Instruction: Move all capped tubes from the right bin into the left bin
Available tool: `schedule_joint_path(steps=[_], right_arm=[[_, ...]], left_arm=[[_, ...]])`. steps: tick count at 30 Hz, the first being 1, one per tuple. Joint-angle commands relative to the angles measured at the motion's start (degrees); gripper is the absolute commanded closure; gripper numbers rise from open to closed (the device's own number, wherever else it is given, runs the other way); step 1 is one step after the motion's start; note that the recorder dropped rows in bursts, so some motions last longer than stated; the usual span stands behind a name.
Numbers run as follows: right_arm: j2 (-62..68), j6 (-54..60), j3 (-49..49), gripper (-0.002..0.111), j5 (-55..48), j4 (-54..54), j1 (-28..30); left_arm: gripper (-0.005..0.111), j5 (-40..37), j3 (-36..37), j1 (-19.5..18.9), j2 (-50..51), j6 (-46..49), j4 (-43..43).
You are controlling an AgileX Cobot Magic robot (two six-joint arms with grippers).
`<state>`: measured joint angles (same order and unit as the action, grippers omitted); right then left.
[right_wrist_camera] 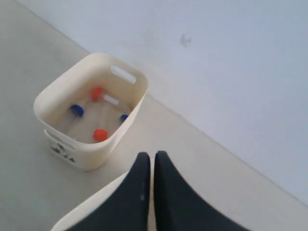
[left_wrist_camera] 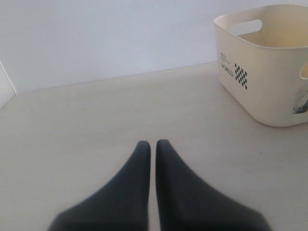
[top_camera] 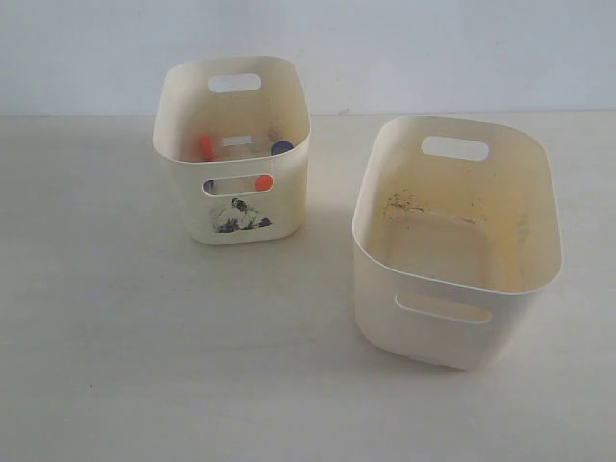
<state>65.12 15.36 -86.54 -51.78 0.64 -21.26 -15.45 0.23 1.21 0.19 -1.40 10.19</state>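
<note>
I've got both wrist feeds up. The left gripper point(left_wrist_camera: 150, 144) has its two dark fingers pressed together with nothing between them, over the bare table point(left_wrist_camera: 72, 134). The left bin point(left_wrist_camera: 269, 91) stands off to one side of it, apart.

The right gripper point(right_wrist_camera: 151, 156) is pinched closed the same way and also holds nothing. It sits above the table and looks down into that same bin.

All four capped tubes point(right_wrist_camera: 100, 134) lie on the floor of the left bin: two orange-red caps and two blue (I can count them cleanly from the right wrist camera).

Over to the exterior view. The left bin point(top_camera: 289, 204) stands toward the back left, its small dark printed picture point(top_camera: 238, 217) facing the camera. One orange cap and one blue show through the front handle slot.

The right bin point(top_camera: 433, 337) stands well apart on the right, nearer the camera. It shows a bare floor and dark specks point(top_camera: 399, 202) on its inner wall.
</note>
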Motion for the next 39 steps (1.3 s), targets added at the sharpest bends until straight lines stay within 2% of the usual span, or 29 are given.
schedule_joint_path(steps=[1, 5, 11, 17, 21, 23, 26, 39], right_arm=[[-12.25, -1.49, 13.46, 0.106, 14.28, -1.29, 2.93], [-23.95, -6.47, 29.99, 0.106, 27.07, -1.29, 10.10], [-43.23, -8.30, 56.21, 0.106, 32.21, -1.17, 17.31], [-60.28, -12.02, 77.42, 0.106, 33.20, -1.17, 18.40], [-65.12, -15.36, 86.32, 0.106, 36.08, -1.17, 18.40], [-65.12, -16.01, 86.54, 0.106, 37.21, -1.17, 18.40], [-65.12, -18.47, 86.54, 0.106, 32.45, -0.99, 18.40], [-65.12, -17.67, 86.54, 0.106, 32.34, -1.11, 17.79]], left_arm=[[0.102, 0.44, -0.23, -0.06, -0.16, -0.66, -0.06], [0.102, 0.44, -0.23, -0.06, -0.16, -0.66, -0.06], [0.102, 0.44, -0.23, -0.06, -0.16, -0.66, -0.06], [0.102, 0.44, -0.23, -0.06, -0.16, -0.66, -0.06], [0.102, 0.44, -0.23, -0.06, -0.16, -0.66, -0.06], [0.102, 0.44, -0.23, -0.06, -0.16, -0.66, -0.06], [0.102, 0.44, -0.23, -0.06, -0.16, -0.66, -0.06], [0.102, 0.55, -0.23, -0.06, -0.16, -0.66, -0.06]])
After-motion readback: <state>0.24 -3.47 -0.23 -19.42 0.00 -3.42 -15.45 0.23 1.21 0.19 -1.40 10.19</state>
